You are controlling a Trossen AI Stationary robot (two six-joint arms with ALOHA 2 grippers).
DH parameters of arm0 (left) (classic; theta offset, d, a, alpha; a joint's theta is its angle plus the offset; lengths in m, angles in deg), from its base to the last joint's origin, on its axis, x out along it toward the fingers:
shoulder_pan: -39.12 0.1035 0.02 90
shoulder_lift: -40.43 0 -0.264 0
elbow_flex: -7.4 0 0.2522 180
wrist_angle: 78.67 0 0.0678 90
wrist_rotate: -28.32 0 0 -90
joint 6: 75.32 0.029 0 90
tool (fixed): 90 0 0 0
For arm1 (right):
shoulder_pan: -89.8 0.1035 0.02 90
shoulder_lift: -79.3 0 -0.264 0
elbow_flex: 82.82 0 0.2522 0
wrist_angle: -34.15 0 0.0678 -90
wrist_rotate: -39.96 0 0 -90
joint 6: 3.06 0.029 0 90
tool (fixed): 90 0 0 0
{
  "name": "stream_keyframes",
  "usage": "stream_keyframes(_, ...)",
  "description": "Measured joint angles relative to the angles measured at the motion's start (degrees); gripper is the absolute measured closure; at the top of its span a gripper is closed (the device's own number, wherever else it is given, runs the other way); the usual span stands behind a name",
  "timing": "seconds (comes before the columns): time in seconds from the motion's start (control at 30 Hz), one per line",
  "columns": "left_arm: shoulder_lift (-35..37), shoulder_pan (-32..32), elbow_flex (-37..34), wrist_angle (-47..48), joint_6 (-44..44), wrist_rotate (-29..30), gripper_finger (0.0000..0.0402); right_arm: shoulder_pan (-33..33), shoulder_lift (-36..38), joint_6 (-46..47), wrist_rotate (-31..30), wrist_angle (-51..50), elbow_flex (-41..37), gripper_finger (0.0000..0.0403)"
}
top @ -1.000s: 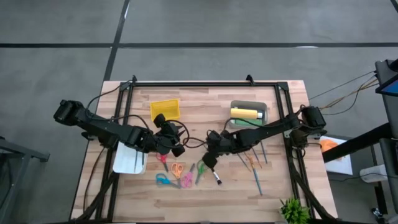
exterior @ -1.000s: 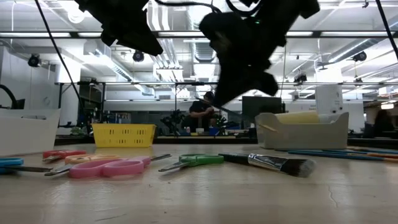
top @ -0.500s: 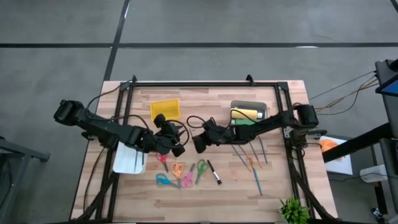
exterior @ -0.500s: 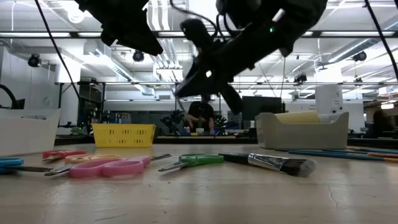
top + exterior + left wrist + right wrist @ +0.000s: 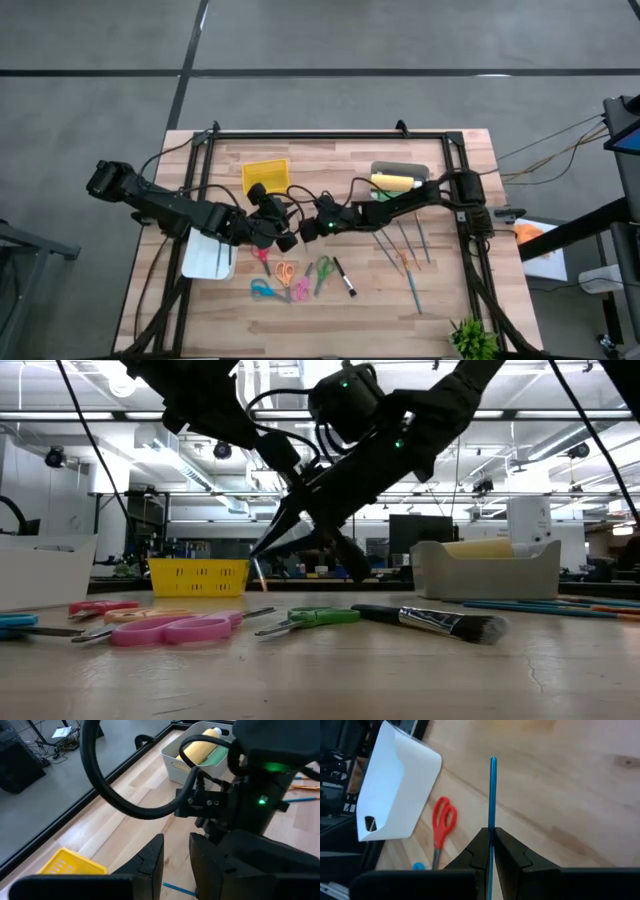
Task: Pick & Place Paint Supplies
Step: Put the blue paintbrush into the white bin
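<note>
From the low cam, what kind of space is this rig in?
Likely an open robotics lab or workshop: exposed ceiling ducts and strip lights, workbenches with monitors behind, a wooden table on bare concrete.

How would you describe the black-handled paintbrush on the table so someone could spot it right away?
Start at the wooden table and find the cluster of colourful scissors near its front edge. The black-handled paintbrush lies flat just right of them, beside the green pair. It alone has a dark handle and a bushy bristle tip, unlike the thin coloured sticks farther right.
</note>
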Motion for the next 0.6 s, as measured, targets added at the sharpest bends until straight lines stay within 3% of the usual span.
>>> stream_keyframes(0.13, 0.0, 0.0, 0.0, 0.1, 0.0, 0.0, 0.0309, 0.1, -0.2, 6.8, -1.1, -4.8, 2.2, 0.0372)
stream_keyframes(0.37, 0.0, 0.0, 0.0, 0.1, 0.0, 0.0, 0.0309, 0.0, -0.4, 6.8, -3.0, -17.7, 7.6, 0.0319)
stream_keyframes(0.6, 0.0, 0.0, 0.0, 0.1, 0.0, 0.0, 0.0309, 0.0, -0.4, 5.7, -3.1, -19.9, 8.9, 0.03)
